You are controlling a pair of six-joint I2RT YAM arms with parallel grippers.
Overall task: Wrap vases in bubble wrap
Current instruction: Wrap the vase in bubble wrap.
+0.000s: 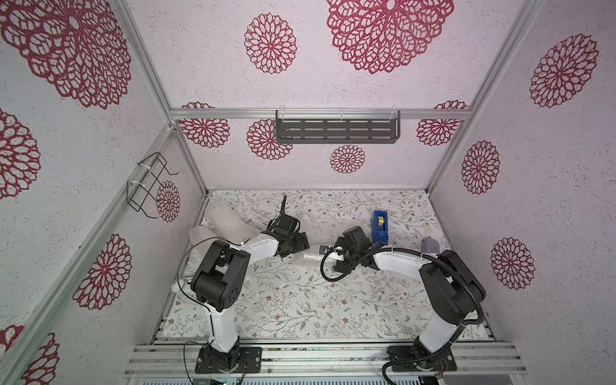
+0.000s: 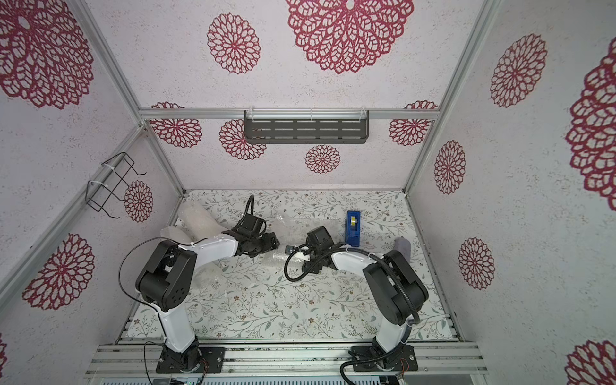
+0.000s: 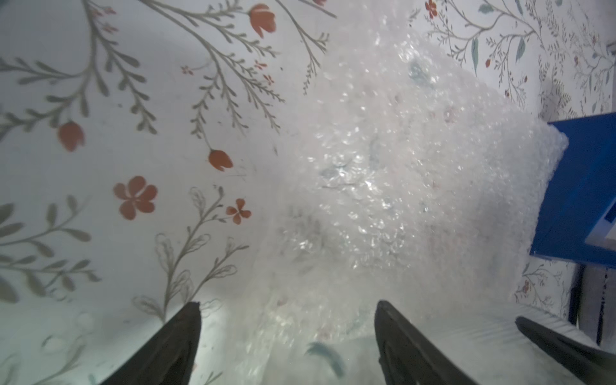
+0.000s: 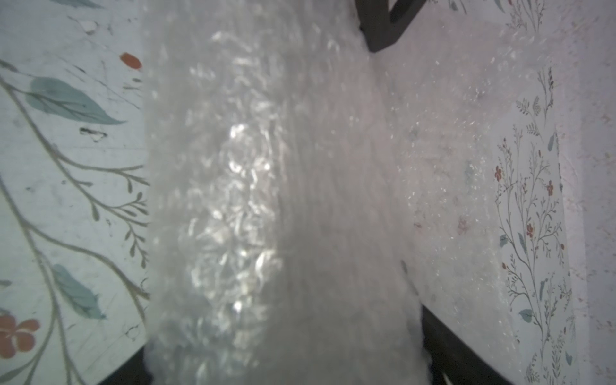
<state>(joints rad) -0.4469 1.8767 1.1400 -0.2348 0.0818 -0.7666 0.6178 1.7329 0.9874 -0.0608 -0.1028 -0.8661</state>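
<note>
Flowered cloth covers the table (image 1: 293, 300), and walls (image 1: 333, 83) with red medallions close it in on three sides. Near the middle, between the arms, lies a roll (image 3: 383, 186) of bubble wrap (image 4: 450, 166), with part of the sheet flat on the cloth beside it. The roll is on its side, its long axis running across the table. One end sits at the left gripper (image 3: 288, 303); the other is at the right gripper, clear of the blue tape dispenser (image 3: 583, 186). No vase can be made out through the layers, so I cannot tell which end is the mouth.

The left gripper's fingers stand apart around the near end with a gap on one side, so nothing is pinched. The right gripper (image 4: 283, 328) straddles the roll further along, a finger at each flank; whether it presses or only brackets I cannot tell. Both probably stand this way to stop the round thing rolling off and to turn it over the loose sheet, with the dispenser close for sealing. Another pale wrapped bundle (image 1: 223, 223) lies at the back left corner
</note>
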